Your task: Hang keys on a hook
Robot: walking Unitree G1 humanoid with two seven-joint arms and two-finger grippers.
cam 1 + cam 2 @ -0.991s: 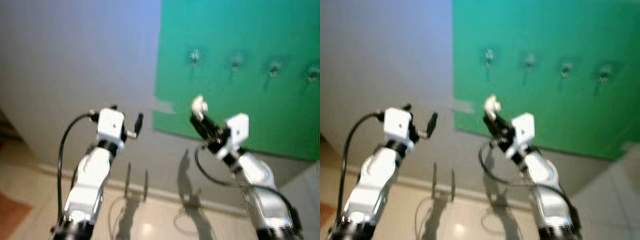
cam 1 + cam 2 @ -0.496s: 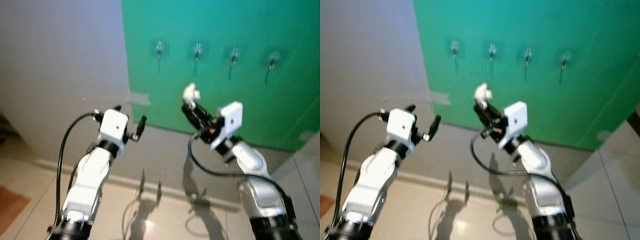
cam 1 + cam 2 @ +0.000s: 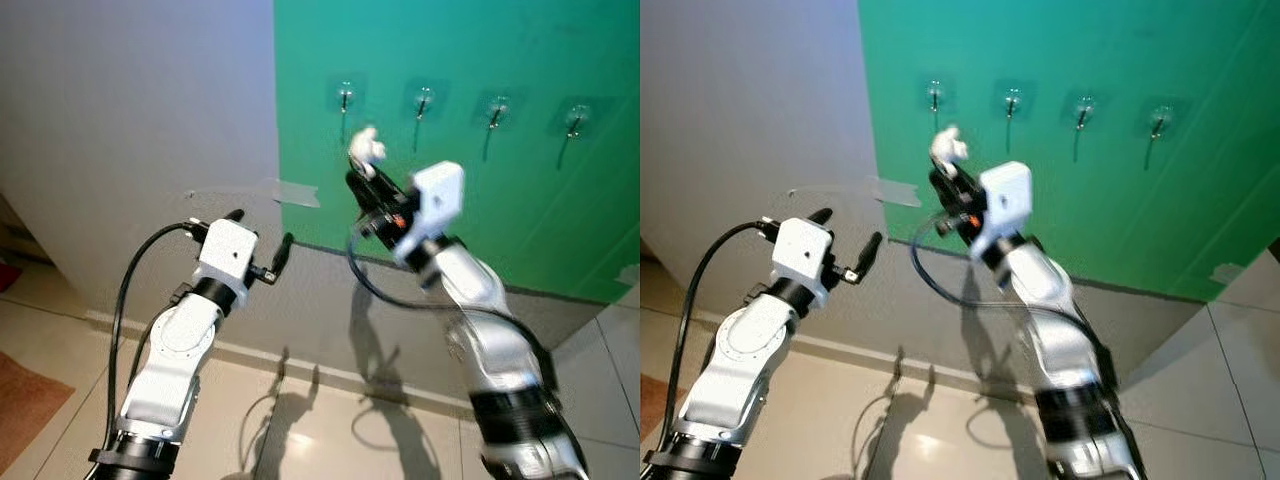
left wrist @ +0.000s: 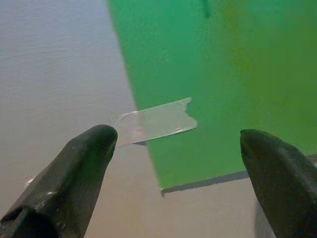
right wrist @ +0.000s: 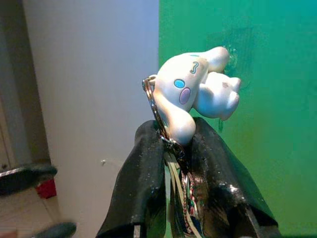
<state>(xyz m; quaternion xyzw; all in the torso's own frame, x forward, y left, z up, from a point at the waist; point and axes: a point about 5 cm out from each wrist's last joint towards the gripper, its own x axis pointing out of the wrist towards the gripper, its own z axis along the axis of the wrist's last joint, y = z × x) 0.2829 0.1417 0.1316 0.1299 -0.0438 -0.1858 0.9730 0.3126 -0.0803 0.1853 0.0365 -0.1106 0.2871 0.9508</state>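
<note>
From the left eye view, the right gripper is raised toward the flat green wall panel, its jaws clenched on a bunch of keys with a white rubbery cartoon-animal charm; the charm sticks up above the fingertips, just below and beside the leftmost of four small clear-backed metal hooks, which run in a row near the panel's top edge. The left gripper hovers lower, in front of the grey wall, near the panel's lower left corner, jaws released and holding nothing. A strip of clear tape crosses the panel's left edge.

In the left wrist view, the two black fingers stand wide apart, the tape and the panel's corner showing between them.

In the right wrist view, the black fingers pinch the key ring and the keys' blades (only partly visible), with the white charm resting on top, against the green panel's left edge.
</note>
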